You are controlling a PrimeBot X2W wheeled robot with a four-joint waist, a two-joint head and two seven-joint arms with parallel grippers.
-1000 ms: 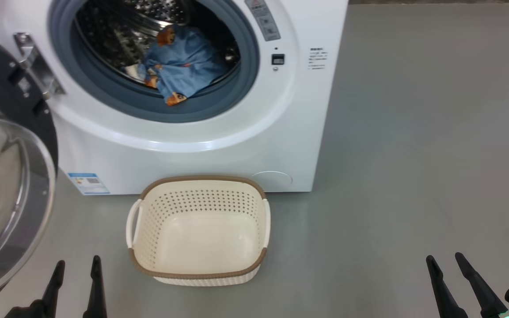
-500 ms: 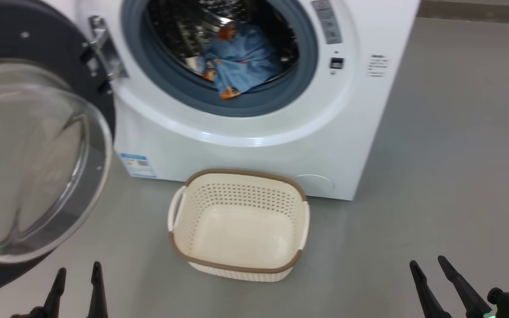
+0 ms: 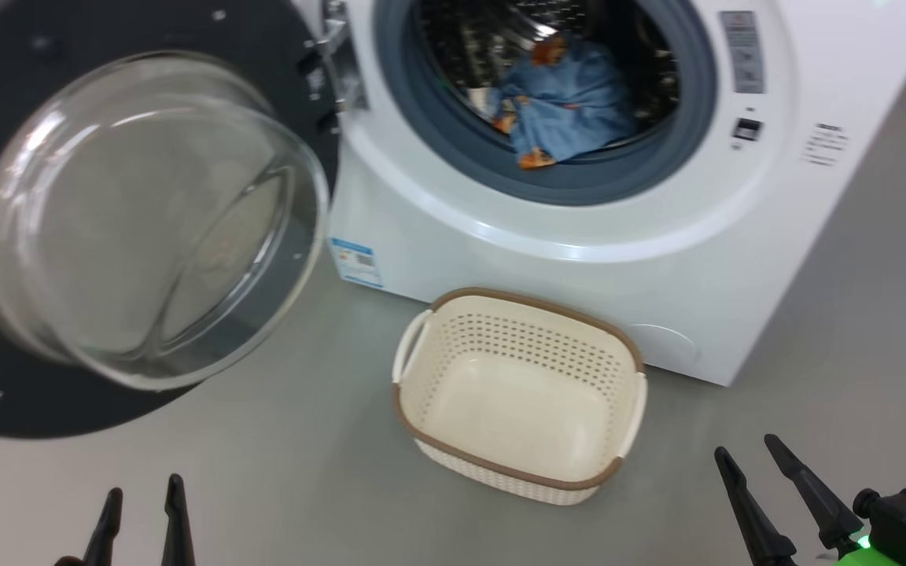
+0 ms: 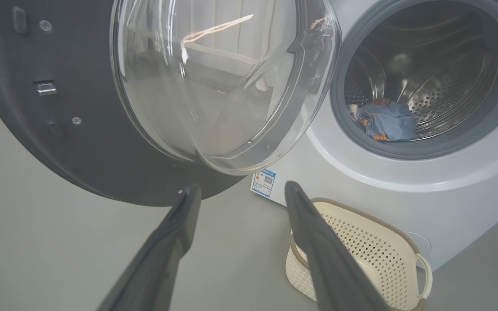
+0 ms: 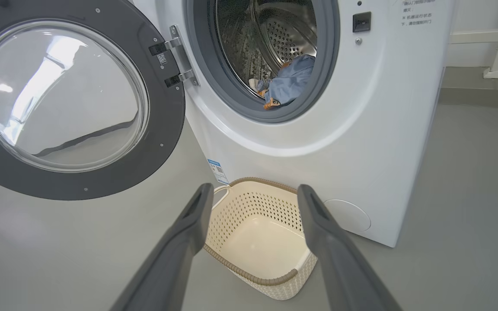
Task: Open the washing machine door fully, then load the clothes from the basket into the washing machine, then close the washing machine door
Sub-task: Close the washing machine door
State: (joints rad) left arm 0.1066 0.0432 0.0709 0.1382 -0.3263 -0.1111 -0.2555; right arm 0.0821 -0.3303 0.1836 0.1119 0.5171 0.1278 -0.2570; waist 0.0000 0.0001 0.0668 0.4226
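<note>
The white washing machine [image 3: 657,244] stands with its door [image 3: 146,212] swung wide to the left, black rim and bulging glass window facing me. Light-blue clothes [image 3: 567,106] with orange prints lie in the steel drum, a corner hanging over the grey-blue seal; they also show in the wrist views [image 4: 385,121] [image 5: 290,80]. The cream basket [image 3: 421,369] with a brown rim sits on the floor before the machine, nothing in it. My left gripper [image 3: 142,503] is open at the lower left, below the door. My right gripper [image 3: 748,456] is open at the lower right, right of the basket.
Grey floor [image 3: 854,330] spreads to the right of the machine. A blue label sticker [image 3: 355,262] sits low on the machine's front. A pale wall base and a white post [image 5: 497,56] stand behind the machine in the right wrist view.
The head camera has turned left, so machine, door and basket have shifted right in its picture. Both grippers stay open and low; the clothes and basket have not moved.
</note>
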